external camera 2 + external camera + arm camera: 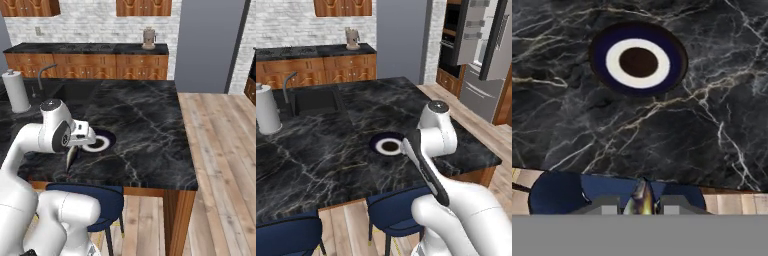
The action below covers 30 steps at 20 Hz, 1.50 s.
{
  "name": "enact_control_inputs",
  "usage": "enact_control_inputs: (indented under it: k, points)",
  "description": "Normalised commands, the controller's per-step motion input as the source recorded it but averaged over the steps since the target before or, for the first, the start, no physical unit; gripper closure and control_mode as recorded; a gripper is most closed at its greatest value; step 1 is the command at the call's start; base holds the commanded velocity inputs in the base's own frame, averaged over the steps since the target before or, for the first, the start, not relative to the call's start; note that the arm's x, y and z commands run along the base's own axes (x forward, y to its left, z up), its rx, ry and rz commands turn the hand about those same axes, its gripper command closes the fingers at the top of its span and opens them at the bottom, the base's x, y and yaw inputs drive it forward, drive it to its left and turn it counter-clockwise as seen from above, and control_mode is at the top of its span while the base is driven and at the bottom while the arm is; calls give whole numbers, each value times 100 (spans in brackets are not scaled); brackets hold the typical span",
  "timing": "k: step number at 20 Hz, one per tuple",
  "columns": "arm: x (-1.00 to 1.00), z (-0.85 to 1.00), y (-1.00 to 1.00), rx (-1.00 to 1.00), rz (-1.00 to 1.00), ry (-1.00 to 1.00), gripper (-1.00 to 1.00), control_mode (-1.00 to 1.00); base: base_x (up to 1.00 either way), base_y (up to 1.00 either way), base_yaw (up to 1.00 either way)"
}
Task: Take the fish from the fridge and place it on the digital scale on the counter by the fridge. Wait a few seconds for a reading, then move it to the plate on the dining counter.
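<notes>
Bench [331, 145]: black marble; we take it as landmark.
Plate [638, 59]: navy rim, on the bench, inward of its near edge.
Gripper [641, 209]: over that edge, pinching the fish [70, 156], which hangs lengthwise down; plate lies straight ahead.

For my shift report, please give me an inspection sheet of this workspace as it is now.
Surface: dining counter, black veined marble, with sink and tap at the far left.
Job's things: plate empty on the counter; fish hangs head-down from the end effector, short of the plate; fridge stands open in the background.
Clutter: paper towel roll by the sink.
Grippers: end effector shut on the fish, near the counter's edge.
Cables: nothing seen.
Surroundings: blue stools, wooden floor, wall cabinets, brick wall.
</notes>
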Motion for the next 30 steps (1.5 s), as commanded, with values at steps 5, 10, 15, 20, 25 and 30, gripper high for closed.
enact_control_inputs:
  k: [5, 10, 15, 20, 25, 30]
  points:
    - [100, -15, 0, 0, -29, 13, 100, -100, 0, 0, 0]
    - [100, -11, 0, 0, -15, 9, 100, -100, 0, 0, 0]
    - [100, -11, 0, 0, -13, 2, 100, -100, 0, 0, 0]
    - [83, -41, 3, 3, -14, 2, 100, -100, 0, 0, 0]
    - [69, -54, 4, 6, -14, 2, 100, -100, 0, 0, 0]
    - [61, -34, 0, 1, -18, 3, 100, -100, 0, 0, 0]
